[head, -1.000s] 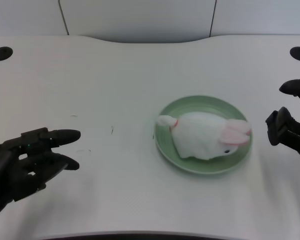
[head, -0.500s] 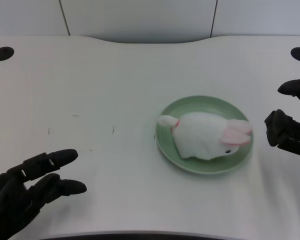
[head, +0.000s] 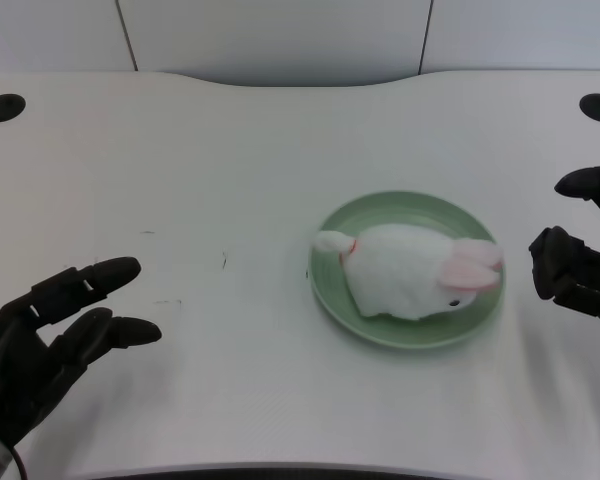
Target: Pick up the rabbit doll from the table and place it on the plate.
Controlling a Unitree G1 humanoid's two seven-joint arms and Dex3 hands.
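Since half a second ago the left hand point(head: 40, 345) has moved slightly at the lower left edge, its fingers point(head: 100, 274) spread apart and holding nothing, well apart from the plate. Nothing else has shifted. White bench point(head: 230, 180) fills the view, with a dark round hole near each far corner. Right of centre on it sits the green plate point(head: 380, 215). On the plate lies the rabbit doll point(head: 405, 275), white, on its side, pink ears toward the right rim and small tail toward the left rim. Faint dark marks dot the bench between hand and plate.
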